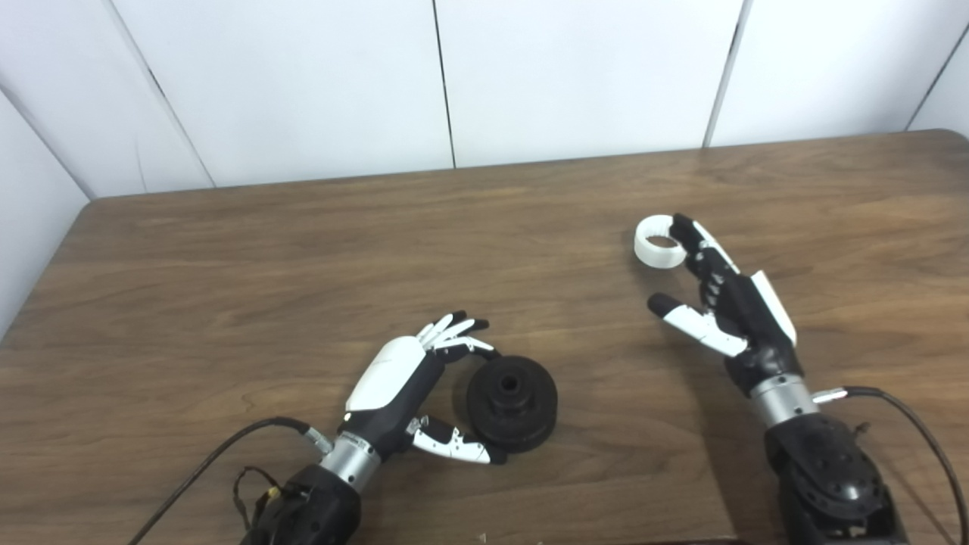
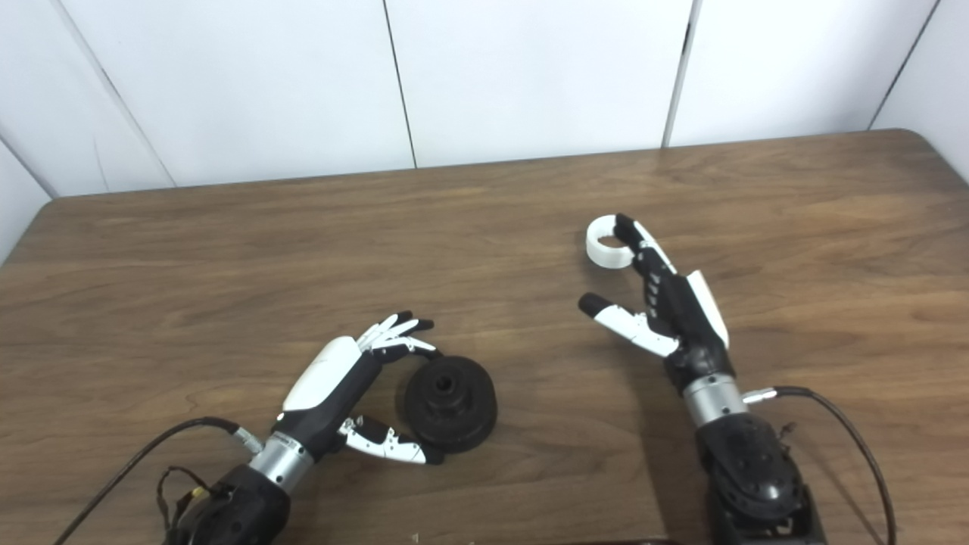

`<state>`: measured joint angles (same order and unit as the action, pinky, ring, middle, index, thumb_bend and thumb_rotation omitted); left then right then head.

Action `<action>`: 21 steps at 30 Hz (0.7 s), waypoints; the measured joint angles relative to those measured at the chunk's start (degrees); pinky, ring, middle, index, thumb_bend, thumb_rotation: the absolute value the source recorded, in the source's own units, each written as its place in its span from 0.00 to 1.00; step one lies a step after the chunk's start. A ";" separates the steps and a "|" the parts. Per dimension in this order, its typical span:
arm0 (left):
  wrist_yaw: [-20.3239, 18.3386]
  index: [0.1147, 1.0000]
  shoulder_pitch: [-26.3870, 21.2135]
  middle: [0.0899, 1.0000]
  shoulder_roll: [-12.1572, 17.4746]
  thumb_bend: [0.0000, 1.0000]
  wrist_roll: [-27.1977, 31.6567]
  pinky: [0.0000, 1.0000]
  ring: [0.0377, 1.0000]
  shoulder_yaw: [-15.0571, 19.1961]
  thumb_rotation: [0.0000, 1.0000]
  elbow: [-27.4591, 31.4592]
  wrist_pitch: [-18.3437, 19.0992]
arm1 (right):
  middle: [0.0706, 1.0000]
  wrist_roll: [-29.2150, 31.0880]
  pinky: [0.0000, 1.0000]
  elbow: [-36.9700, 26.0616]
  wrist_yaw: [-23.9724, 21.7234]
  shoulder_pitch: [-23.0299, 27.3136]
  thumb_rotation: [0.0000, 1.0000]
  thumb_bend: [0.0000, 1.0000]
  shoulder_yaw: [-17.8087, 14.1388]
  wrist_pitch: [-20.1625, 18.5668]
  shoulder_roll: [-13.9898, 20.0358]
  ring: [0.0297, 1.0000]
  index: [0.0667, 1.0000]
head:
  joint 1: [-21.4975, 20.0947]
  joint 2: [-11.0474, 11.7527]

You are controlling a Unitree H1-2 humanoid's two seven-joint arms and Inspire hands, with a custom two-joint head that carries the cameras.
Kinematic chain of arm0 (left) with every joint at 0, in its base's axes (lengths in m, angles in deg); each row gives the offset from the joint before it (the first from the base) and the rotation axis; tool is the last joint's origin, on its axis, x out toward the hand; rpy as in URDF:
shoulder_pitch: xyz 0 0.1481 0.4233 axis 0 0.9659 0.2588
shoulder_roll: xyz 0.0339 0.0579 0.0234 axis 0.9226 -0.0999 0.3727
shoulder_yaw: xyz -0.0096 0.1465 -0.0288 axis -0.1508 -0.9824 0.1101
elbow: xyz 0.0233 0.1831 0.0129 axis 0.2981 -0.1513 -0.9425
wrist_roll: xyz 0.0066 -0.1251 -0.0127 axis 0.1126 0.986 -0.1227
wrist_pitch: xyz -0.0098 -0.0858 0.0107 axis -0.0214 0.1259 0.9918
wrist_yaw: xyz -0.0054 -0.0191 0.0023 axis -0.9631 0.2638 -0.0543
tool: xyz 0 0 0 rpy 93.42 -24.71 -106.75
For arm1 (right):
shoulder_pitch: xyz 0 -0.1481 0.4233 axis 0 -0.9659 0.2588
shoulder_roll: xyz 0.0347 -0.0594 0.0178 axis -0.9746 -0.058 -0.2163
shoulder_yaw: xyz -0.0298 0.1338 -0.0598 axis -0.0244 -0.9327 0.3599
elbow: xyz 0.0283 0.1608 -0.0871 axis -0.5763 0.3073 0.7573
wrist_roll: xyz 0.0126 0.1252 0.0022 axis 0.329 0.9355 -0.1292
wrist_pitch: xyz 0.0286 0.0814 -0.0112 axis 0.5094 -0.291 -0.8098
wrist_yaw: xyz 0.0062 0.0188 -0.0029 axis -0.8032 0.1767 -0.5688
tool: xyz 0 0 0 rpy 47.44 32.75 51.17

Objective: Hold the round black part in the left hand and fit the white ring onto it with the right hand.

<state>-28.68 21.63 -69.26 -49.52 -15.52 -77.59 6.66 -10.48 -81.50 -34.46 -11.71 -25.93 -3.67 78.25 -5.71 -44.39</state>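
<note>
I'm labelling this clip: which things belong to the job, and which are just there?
Job:
- round black plastic part, on the table at the left hand
- white plastic ring, at the right hand's fingertips

Just there:
- brown wooden table
- white wall panels

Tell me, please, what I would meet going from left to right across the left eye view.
left hand → round black part → white ring → right hand

Both head cameras look down from above the near edge onto the same table (image 1: 303, 250), slightly offset sideways.
</note>
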 measured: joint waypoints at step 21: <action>1.16 0.60 0.03 0.91 -0.47 0.83 0.06 0.98 0.99 0.13 0.20 -1.50 -1.01 | 0.88 -12.05 0.93 0.88 1.16 8.48 0.44 0.91 -0.09 -3.68 9.01 0.94 0.76 | -2.64 3.52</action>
<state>-27.51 21.66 -69.73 -49.46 -15.39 -79.10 5.65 -22.52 -80.62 -33.31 -3.22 -26.02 -7.35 87.26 -8.35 -40.87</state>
